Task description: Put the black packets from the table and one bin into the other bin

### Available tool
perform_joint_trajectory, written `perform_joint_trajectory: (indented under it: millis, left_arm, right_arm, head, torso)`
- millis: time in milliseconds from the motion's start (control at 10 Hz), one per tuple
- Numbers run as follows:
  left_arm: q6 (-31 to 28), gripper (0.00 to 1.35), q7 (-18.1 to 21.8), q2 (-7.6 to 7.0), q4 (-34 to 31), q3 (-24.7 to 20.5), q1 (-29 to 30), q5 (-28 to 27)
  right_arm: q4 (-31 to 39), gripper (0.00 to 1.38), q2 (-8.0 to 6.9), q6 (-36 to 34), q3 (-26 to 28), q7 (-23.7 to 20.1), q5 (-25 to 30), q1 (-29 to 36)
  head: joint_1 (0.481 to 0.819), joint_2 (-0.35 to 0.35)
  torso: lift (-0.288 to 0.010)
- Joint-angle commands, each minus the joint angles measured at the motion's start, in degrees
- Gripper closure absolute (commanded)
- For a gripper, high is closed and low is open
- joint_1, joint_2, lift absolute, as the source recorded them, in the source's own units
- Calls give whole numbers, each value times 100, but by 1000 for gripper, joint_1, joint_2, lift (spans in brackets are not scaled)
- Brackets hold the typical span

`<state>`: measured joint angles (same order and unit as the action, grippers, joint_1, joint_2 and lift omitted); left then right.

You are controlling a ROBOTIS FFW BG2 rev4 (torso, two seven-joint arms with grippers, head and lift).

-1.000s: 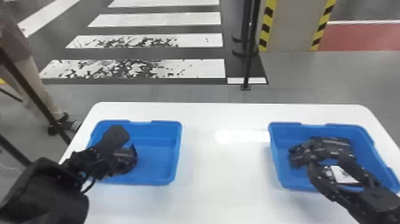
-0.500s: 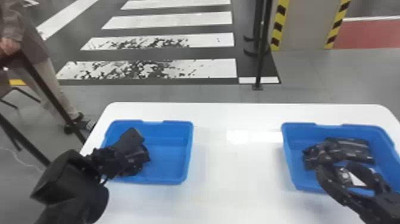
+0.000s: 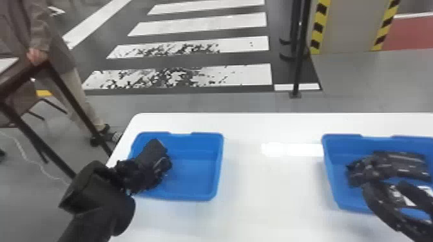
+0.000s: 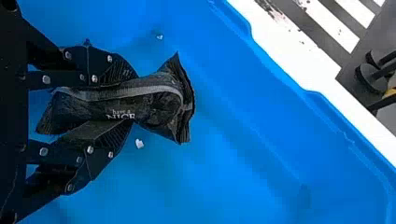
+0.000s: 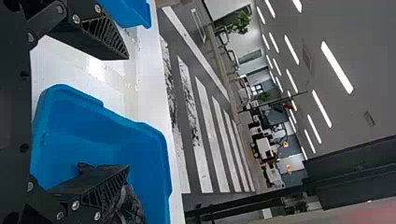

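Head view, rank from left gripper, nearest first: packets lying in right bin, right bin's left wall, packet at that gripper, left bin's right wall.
From the left gripper:
1. Gripped packet, between its fingers
2. Left bin's right wall, same bin
3. Right bin's left wall, across the table
4. Packets inside right bin

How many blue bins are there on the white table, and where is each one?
2. One blue bin is on the left part of the table; the other bin is on the right, with black packets inside.
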<state>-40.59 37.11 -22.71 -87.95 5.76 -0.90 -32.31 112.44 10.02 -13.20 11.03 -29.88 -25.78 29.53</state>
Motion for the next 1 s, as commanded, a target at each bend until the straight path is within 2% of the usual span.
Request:
perform_joint_trajectory:
  millis: [0,400,500,700,900]
  left_arm:
    - [80,1207,-2,65,-198,-130,20,101]
    - [-145,1207,-143,355,-2322,-1067,681,604]
    - [-159,1207,-143,434,-2603,-1284,835,821]
    - [23,1207,-178,698,-3165,-1696,1285,1518]
    - [403,1207,-213,988,-3320,-1741,1553,2512]
  right_arm:
    - [-1,202,0,13,-29,0,-16,0]
    - [55,202,9,97,-63,0,-16,-42]
    - [196,202,35,-2,-166,0,-27,-112]
    - [688,202,149,-437,-508,0,-290,-393]
    - [1152,202,281,-887,-931,0,-564,-900]
  head:
    - [695,187]
    - [695,158]
    - [695,158]
    - [695,172]
    - [695,206]
  torso:
    - [-110]
    - [-110]
    - [-110]
    - [-110]
    - [-110]
